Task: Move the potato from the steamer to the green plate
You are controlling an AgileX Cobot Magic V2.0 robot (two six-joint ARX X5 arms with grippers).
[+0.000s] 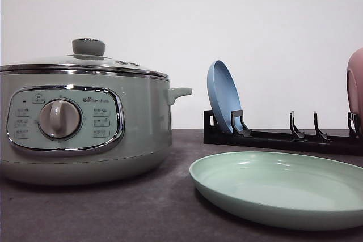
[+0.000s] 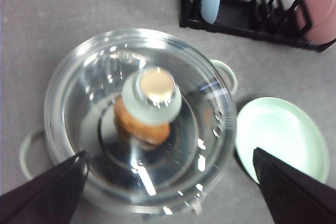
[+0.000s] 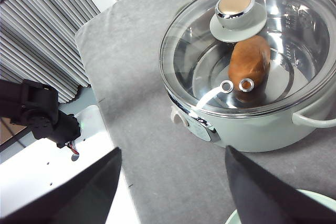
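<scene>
Glass lid (image 2: 142, 124) is sitting closed on the steamer (image 1: 85, 123), potato (image 3: 250, 62) lying inside on the metal floor under the lid knob (image 2: 151, 94). Green plate (image 1: 281, 188) is waiting just beside the steamer, nothing on it.

Left gripper (image 2: 170, 187) is hovering over the lid, jaws spread wide and grasping nothing. Right gripper (image 3: 173, 187) is hanging off to the side of the pot, also released, nothing between the fingers.

Step in hand looks like lid removal. Doing it well probably means centring on the knob, closing squarely on it, lifting straight up so the rim is clearing the chrome edge, then parking the lid away from the plate.

Writing: small logo and icon labels are showing on the dial panel (image 1: 65, 120), too tiny to read. Blue plate (image 1: 224, 97) is standing in the black rack (image 1: 283, 135).
</scene>
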